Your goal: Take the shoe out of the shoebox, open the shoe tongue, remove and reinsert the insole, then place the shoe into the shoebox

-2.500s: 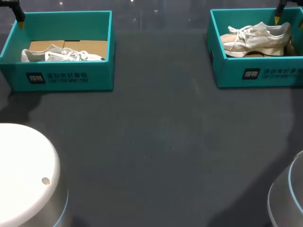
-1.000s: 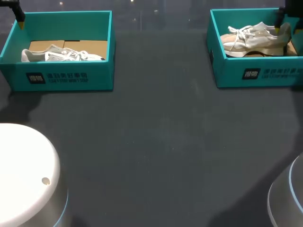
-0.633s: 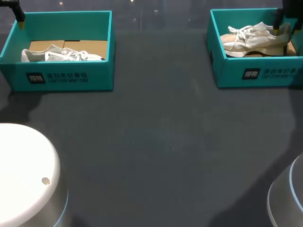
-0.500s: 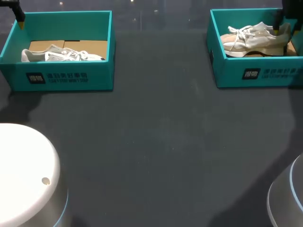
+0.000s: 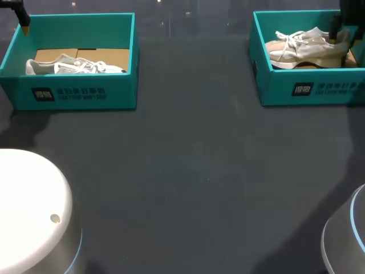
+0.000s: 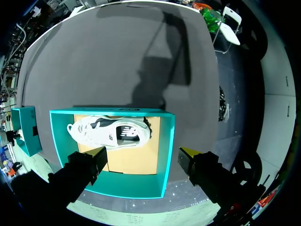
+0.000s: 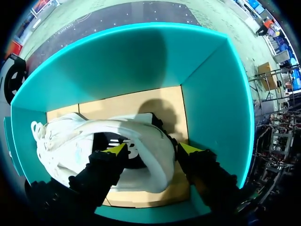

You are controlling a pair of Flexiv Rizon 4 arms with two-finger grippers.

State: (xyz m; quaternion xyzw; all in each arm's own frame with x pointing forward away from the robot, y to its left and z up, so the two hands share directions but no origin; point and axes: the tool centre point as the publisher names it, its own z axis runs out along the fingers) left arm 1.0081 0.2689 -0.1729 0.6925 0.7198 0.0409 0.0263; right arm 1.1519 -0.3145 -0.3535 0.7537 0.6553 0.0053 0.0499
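While my right arm comes in over the far right corner of the table (image 5: 194,171), my right gripper (image 7: 153,149) is down inside the right shoebox (image 5: 311,91), at the heel end of the beige shoe (image 5: 305,48).

Right wrist view: fingers spread, one yellow tip on each side of the heel. One tip is by the collar opening, the other just beside the outer edge of the heel. The heel sits between them. I see no squeeze on it and cannot tell whether either pad presses the fabric, so I log the jaws as apart with nothing gripped.

The beige shoe rests on the brown cardboard floor (image 7: 155,101) of its box. Its laces point toward the middle of the table and its heel is near the outer end wall. The sole edge faces the near wall in the head view.

My left gripper (image 6: 143,151) hangs above the left shoebox (image 5: 80,94) at the far left corner, well clear of it. Its fingers are wide apart and hold nothing.

A white shoe (image 5: 74,67) lies in that box along one long wall. From the wrist camera its side is turned up. Bare cardboard shows beside it.

Both teal boxes are lidless and stand well apart, with dark tabletop between them.
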